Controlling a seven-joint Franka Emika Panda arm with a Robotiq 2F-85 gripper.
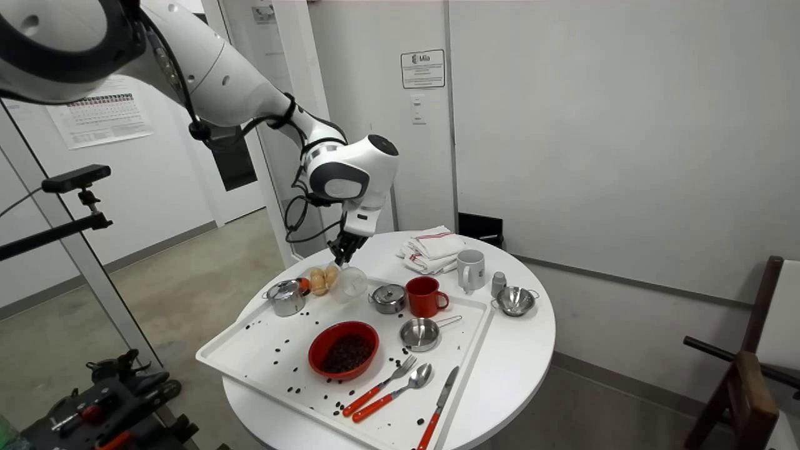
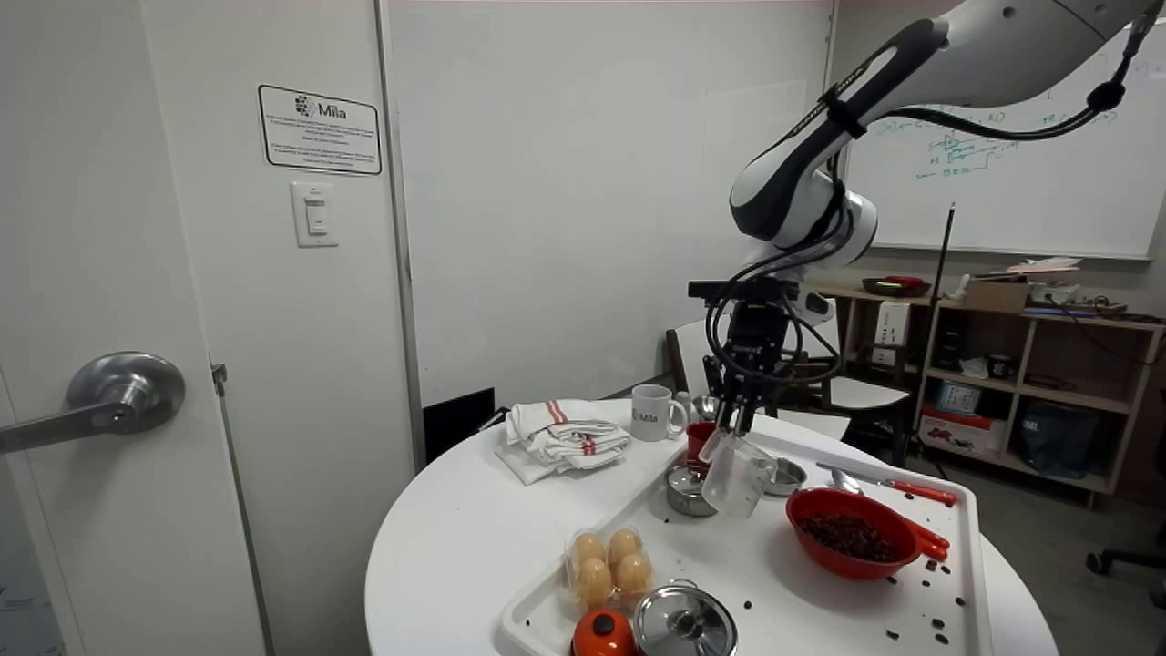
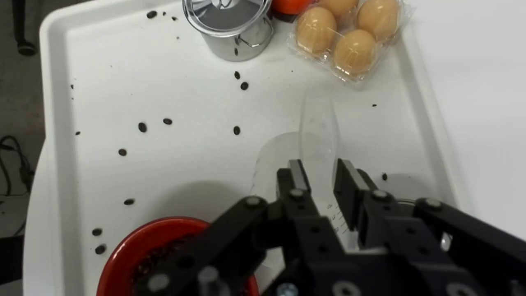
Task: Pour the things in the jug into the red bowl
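Note:
The jug is a clear, translucent measuring jug with printed marks, in both exterior views (image 1: 350, 284) (image 2: 736, 478) and the wrist view (image 3: 318, 123). It hangs tilted over the tray; no dark beans show in it. My gripper (image 1: 342, 257) is shut on its handle, which fills the gap between the fingers in the wrist view (image 3: 317, 162); it also shows from the side (image 2: 734, 424). The red bowl stands on the tray beside the jug, in both exterior views (image 1: 317, 347) (image 2: 843, 565), and holds many dark beans. Its rim is partly hidden by my gripper in the wrist view (image 3: 117, 263).
The white tray (image 1: 250, 350) has scattered beans. Around the jug are a carton of eggs (image 2: 608, 569), a lidded steel pot (image 1: 286, 299), a small lidded pot (image 1: 389, 300) and a red cup (image 1: 423, 297). A steel pan (image 1: 419, 334) and cutlery (image 1: 378, 390) lie near the bowl.

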